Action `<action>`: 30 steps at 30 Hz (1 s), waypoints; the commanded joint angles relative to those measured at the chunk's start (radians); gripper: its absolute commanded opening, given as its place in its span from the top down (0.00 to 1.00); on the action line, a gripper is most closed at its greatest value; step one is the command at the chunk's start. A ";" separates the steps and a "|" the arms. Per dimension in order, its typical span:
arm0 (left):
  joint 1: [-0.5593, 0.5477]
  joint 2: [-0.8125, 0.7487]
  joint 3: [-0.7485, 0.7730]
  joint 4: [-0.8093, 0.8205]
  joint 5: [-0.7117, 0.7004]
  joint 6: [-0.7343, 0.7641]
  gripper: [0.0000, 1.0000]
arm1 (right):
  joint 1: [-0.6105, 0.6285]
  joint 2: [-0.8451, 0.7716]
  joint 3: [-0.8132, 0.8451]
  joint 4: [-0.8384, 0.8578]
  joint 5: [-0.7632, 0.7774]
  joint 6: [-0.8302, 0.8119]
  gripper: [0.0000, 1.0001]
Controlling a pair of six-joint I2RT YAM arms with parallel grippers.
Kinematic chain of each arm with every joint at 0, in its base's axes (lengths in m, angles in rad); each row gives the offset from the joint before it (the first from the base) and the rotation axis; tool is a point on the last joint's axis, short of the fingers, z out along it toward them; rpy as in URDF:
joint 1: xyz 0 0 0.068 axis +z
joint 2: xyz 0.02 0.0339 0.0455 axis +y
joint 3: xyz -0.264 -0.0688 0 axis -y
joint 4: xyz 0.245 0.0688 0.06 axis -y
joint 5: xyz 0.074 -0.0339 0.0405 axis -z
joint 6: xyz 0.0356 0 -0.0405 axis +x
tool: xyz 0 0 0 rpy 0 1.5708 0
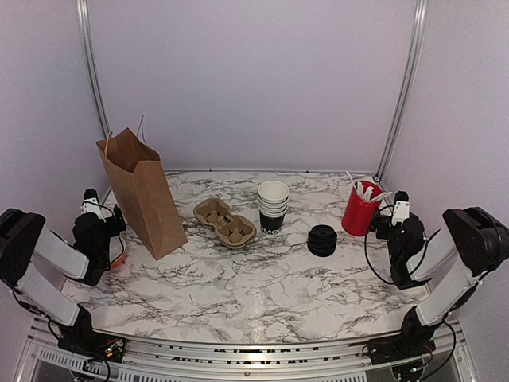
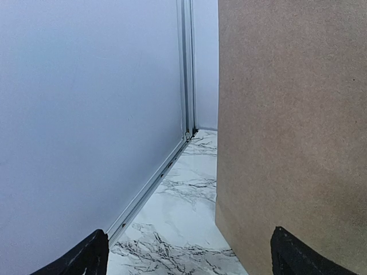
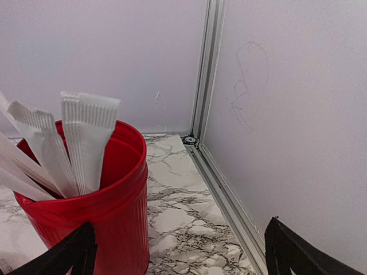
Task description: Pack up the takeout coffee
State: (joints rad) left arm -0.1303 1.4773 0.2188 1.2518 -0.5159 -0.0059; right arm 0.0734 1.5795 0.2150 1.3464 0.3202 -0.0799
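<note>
- marble tabletop (image 1: pixel 238 286), white with dark veins, fills the lower half of the top view, with pale walls and metal rails closing it in behind.
- we see the paper cups (image 1: pixel 273 207) nested in one stack just above the centre of that frame. the top cup's mouth is open, the rims show white, and the lowest cup is black with white lettering.
- just left of the stack lies a cardboard cup carrier (image 1: pixel 225 223), flat on the marble.
- lower right of the cups, and apart from them, sits a stack of black lids (image 1: pixel 322 240).
- a red cup (image 1: pixel 359 212) of white wrapped stirrers stands at the right. in the right wrist view it fills the lower left.
- a brown paper bag (image 1: pixel 143 195) stands upright at the left, handles up.
- the left gripper (image 1: pixel 94 205) sits at the left edge beside the bag. its wrist view shows the fingers spread wide, clamped on nothing.
- the right gripper (image 1: pixel 398 208) sits at the right edge, just beside the red cup, fingers likewise wide apart with nothing held.
</note>
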 commanded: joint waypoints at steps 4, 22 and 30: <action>0.002 0.011 0.022 0.002 0.008 0.014 0.01 | -0.004 0.010 0.013 0.021 -0.007 -0.003 0.00; -0.025 -0.049 0.028 -0.054 0.001 0.053 0.01 | -0.006 0.023 0.006 0.042 -0.013 -0.002 0.00; -0.141 -0.297 0.058 -0.293 -0.039 -0.028 0.01 | -0.011 0.030 0.000 0.057 -0.010 0.004 0.00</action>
State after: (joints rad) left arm -0.2443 1.2781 0.2481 1.0870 -0.5514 0.0338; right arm 0.0685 1.5990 0.2146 1.3617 0.3191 -0.0799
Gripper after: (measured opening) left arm 0.993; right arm 0.998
